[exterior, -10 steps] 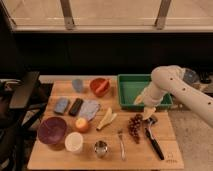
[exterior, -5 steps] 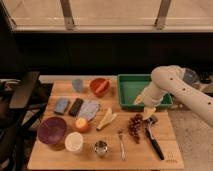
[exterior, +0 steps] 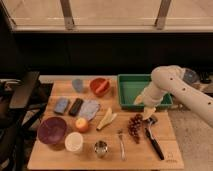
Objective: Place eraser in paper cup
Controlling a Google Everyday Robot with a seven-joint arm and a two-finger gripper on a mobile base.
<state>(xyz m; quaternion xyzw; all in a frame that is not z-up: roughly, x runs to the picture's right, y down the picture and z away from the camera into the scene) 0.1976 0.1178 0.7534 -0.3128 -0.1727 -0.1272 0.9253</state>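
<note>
The black eraser [exterior: 75,106] lies flat on the wooden table [exterior: 165,150], left of middle, between a blue-grey block [exterior: 61,105] and a grey-blue cloth [exterior: 90,109]. The cream paper cup [exterior: 74,142] stands upright near the front left, beside the purple bowl [exterior: 52,130]. My gripper [exterior: 148,111] hangs at the end of the white arm on the right, at the front edge of the green tray [exterior: 130,86], far from both eraser and cup. It holds nothing that I can see.
A small metal cup [exterior: 101,148], a fork [exterior: 121,145], grapes [exterior: 135,127] and a black-handled tool [exterior: 154,139] lie at the front. An apple [exterior: 81,124] and a banana [exterior: 106,119] sit mid-table, an orange bowl [exterior: 99,85] and a blue-grey cup [exterior: 77,85] at the back.
</note>
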